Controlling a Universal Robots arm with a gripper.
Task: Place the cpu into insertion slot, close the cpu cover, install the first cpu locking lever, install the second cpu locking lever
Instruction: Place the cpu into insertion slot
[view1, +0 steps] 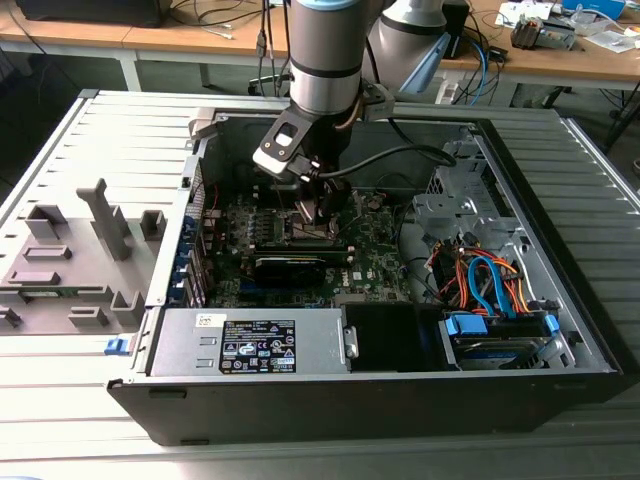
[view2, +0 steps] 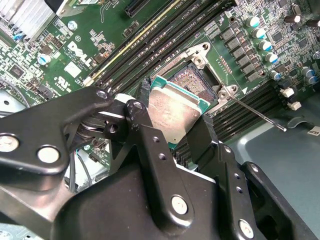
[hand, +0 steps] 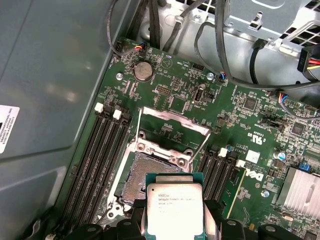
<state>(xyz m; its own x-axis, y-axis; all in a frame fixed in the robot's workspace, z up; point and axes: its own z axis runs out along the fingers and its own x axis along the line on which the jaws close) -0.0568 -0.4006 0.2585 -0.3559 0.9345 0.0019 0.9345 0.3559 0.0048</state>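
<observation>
My gripper (view1: 318, 215) hangs inside the open computer case over the green motherboard (view1: 385, 255). It is shut on the cpu (view2: 175, 112), a flat silver-topped square pinched at two opposite edges between the black fingers (view2: 145, 132). The cpu (hand: 174, 207) hovers slightly tilted just beside and above the insertion slot (hand: 135, 175), overlapping one edge of it, and the slot's dark pin field (view2: 192, 82) lies bare. The cpu cover (hand: 175, 120) stands raised at the slot's far side. A thin locking lever (view2: 260, 116) sticks out sideways, unlatched.
Black memory slots (hand: 95, 160) flank the socket on both sides. A finned heatsink (hand: 300, 192) and cable bundles (hand: 225, 45) lie close by. The power supply (view1: 250, 345) and drive cage with coloured cables (view1: 490, 290) fill the case's near side. A grey fixture (view1: 70, 260) sits outside.
</observation>
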